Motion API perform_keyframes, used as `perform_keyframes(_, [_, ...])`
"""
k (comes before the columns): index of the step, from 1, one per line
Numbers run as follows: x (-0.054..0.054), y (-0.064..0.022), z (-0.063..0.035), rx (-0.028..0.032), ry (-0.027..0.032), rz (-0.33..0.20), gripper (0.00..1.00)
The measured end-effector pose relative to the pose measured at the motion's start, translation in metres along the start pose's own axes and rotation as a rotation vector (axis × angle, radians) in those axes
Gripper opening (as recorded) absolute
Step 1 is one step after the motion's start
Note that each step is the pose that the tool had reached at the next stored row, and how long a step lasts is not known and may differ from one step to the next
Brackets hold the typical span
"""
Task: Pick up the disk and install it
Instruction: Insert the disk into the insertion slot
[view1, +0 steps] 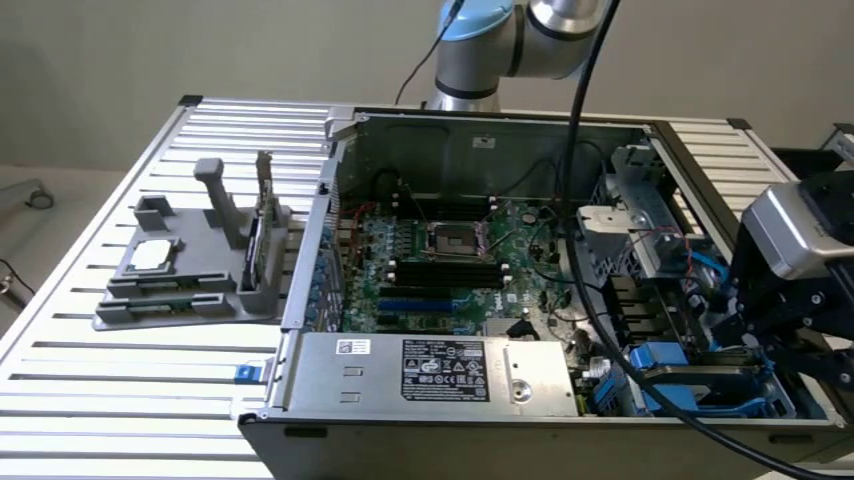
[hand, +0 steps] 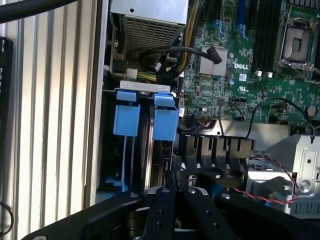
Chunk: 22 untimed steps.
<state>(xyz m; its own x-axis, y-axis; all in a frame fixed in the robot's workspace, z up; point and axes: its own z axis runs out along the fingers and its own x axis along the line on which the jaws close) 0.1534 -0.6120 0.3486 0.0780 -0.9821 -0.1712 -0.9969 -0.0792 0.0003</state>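
Observation:
My gripper (view1: 754, 335) hangs over the drive bay at the front corner of the open computer case (view1: 400, 130), on the exterior view's right. In the wrist view its black linkage (hand: 182, 205) sits just above the bay. Two blue carrier tabs (hand: 127, 120) (hand: 165, 118) stand side by side in the bay's slots, with a thin grey edge (hand: 148, 150) between them. Blue carrier plastic (view1: 667, 365) also shows in that corner in the exterior view. The disk's silver face and white label are hidden, so I cannot tell which carrier holds it.
The green motherboard (view1: 454, 250) fills the case floor, with the power supply (view1: 427, 370) at the front. Black cables (hand: 200, 52) and a red-black wire pair (hand: 272, 167) run beside the bay. On the slatted table (view1: 134, 370), a grey fixture (view1: 200, 280) holds a square chip (view1: 151, 254) and an upright card (view1: 254, 245).

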Motion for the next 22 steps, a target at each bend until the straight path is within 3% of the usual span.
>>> perform_keyframes(10, [0.007,0.0144,0.0155,-0.0001,0.0003,0.001,0.14])
perform_keyframes(22, [0.009,0.0148,0.0221,-0.0017,-0.0003,0.001,0.14])
